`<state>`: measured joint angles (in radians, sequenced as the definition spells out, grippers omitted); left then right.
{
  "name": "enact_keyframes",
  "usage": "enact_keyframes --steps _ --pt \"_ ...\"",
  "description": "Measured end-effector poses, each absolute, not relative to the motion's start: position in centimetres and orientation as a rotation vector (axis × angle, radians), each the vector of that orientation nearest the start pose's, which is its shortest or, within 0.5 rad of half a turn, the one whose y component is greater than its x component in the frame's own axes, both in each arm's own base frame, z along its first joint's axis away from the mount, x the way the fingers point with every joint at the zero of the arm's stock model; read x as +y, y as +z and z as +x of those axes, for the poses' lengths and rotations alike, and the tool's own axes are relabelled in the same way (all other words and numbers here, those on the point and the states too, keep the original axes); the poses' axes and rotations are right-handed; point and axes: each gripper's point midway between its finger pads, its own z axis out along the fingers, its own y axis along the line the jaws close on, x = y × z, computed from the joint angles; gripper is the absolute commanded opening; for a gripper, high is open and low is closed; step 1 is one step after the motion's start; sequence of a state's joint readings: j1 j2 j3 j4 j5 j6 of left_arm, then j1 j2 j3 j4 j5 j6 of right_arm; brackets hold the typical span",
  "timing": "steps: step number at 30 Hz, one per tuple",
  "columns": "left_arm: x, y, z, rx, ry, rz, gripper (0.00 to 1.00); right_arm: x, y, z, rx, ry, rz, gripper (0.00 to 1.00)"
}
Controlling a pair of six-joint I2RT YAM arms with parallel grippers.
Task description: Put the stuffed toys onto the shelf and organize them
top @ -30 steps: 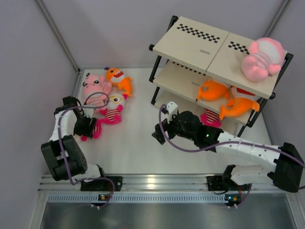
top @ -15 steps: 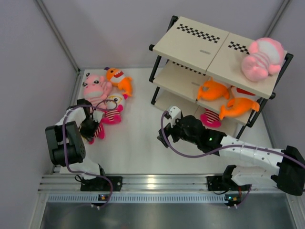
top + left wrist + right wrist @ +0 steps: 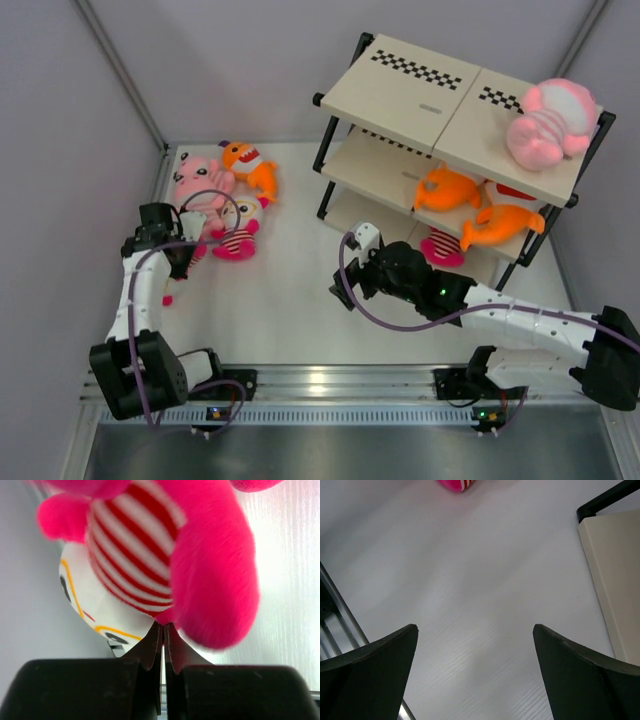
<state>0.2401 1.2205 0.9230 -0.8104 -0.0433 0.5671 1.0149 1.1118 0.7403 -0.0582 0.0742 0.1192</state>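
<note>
My left gripper [image 3: 164, 625] is shut, its tips pinching the fabric of a small magenta stuffed toy [image 3: 200, 555] with red-white stripes and a white face. From above, that gripper [image 3: 178, 262] and its toy [image 3: 192, 251] sit at the table's left side. Beside them lie a pale-pink striped toy [image 3: 195, 180], an orange fish [image 3: 252, 168] and another magenta toy [image 3: 238, 237]. The shelf [image 3: 400, 95] holds a pink toy [image 3: 545, 125] on top, two orange fish [image 3: 450, 188] on the middle board and a magenta toy [image 3: 440, 248] at the bottom. My right gripper [image 3: 345, 285] stands open over bare table, nothing between its fingers [image 3: 380, 665].
Grey walls close in the table on the left and at the back. The shelf's black front leg [image 3: 325, 195] stands just beyond the right gripper. The right wrist view shows a beige shelf board [image 3: 612, 580] at its right edge and a metal rail [image 3: 340, 615] at the left.
The left gripper has shut on the small magenta toy and raised it off the table, its arm swinging round. The right gripper drew back slightly and stays open.
</note>
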Motion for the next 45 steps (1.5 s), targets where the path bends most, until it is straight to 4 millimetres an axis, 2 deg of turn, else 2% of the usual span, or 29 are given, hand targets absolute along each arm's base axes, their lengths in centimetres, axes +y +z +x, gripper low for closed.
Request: enact_keyframes --steps 2,5,10,12,15,16,20,21,24,28,29,32,36,43,45 --pt "9.1 11.9 24.5 2.641 0.329 0.432 0.0 30.5 17.6 19.6 1.876 0.652 -0.851 0.99" --pt "9.1 12.4 24.4 2.624 0.336 0.449 0.0 31.0 17.8 19.1 1.868 0.669 -0.87 0.99" --pt "7.2 12.7 23.7 2.593 0.217 0.54 0.0 32.6 19.3 18.7 1.811 0.711 -0.925 0.99" --pt "6.0 13.2 23.4 2.553 0.143 0.589 0.0 34.1 20.5 18.5 1.737 0.761 -0.984 0.99" --pt "3.8 14.1 23.2 2.473 0.032 0.674 0.0 36.5 23.3 17.5 1.539 0.961 -1.044 0.98" --pt "3.1 14.4 23.1 2.446 -0.002 0.705 0.0 37.1 24.4 17.8 1.49 1.005 -1.045 0.95" --pt "-0.2 15.7 22.4 2.316 -0.137 0.855 0.0 40.0 27.1 21.9 1.45 1.059 -1.053 0.93" --pt "-1.3 16.1 22.1 2.27 -0.174 0.9 0.0 41.0 28.6 22.5 1.403 1.089 -1.051 0.93" --pt "-3.4 16.9 21.2 2.172 -0.241 0.982 0.0 42.8 28.6 23.0 1.387 1.139 -1.071 0.93" --pt "-5.2 17.0 19.9 2.109 -0.313 1.041 0.0 46.5 29.9 25.1 1.371 1.19 -1.072 0.96" --pt "-5.4 16.9 19.6 2.108 -0.327 1.051 0.0 47.2 29.9 25.6 1.376 1.202 -1.067 1.0" --pt "-5.8 16.5 19.0 2.111 -0.356 1.069 0.0 49.2 29.4 26.9 1.398 1.229 -1.052 0.99" --pt "-5.9 16.1 18.6 2.118 -0.368 1.086 0.0 51.2 27.4 28.1 1.452 1.265 -1.039 0.99" --pt "-6.2 16.1 18.5 2.108 -0.389 1.091 0.0 53.3 23.2 27.8 1.529 1.307 -1.08 0.99" --pt "-6.2 16.0 18.4 2.108 -0.396 1.091 0.0 53.7 22.6 27.2 1.534 1.324 -1.099 0.93"
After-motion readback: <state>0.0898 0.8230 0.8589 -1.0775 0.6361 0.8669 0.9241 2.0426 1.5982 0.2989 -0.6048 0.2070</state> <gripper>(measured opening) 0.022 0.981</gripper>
